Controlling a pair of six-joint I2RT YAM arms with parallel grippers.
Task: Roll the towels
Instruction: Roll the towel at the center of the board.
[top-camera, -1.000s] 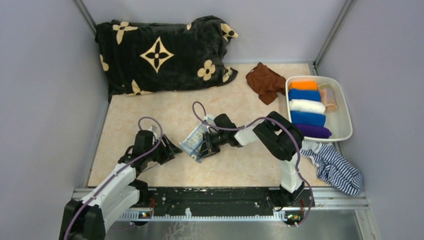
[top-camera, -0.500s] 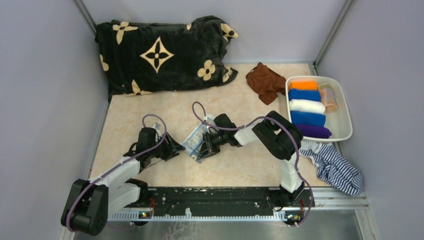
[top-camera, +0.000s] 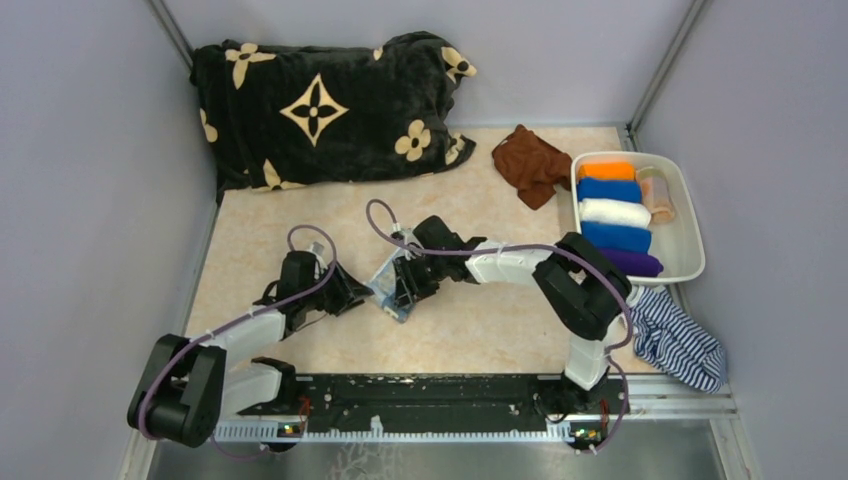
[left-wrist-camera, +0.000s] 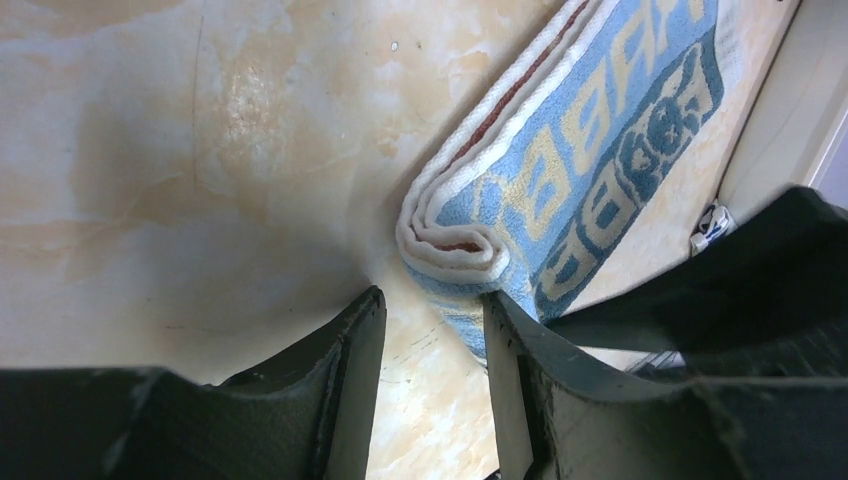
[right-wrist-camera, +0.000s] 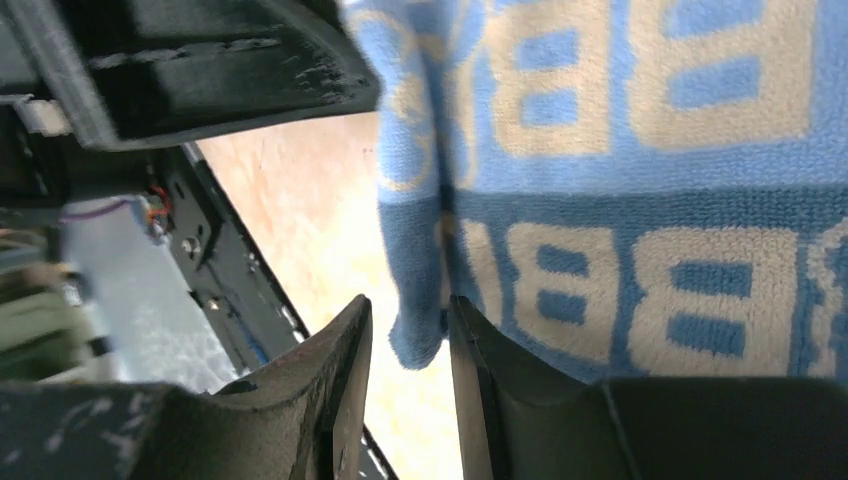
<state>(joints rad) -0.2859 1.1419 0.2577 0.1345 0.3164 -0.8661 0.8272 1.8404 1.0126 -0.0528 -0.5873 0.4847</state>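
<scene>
Pinch the coiled end of the blue-white towel (left-wrist-camera: 600, 130) squarely with the half-open, empty left fingers (left-wrist-camera: 340, 370), keeping the right fingers (right-wrist-camera: 330, 400) (loosely parted around its edge) from tugging.

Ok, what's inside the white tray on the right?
The white tray holds five rolled towels in a row, back to front: orange, blue, white, blue, purple. A peach printed roll lies beside them on the right. Anything beneath the rolls is covered.
</scene>
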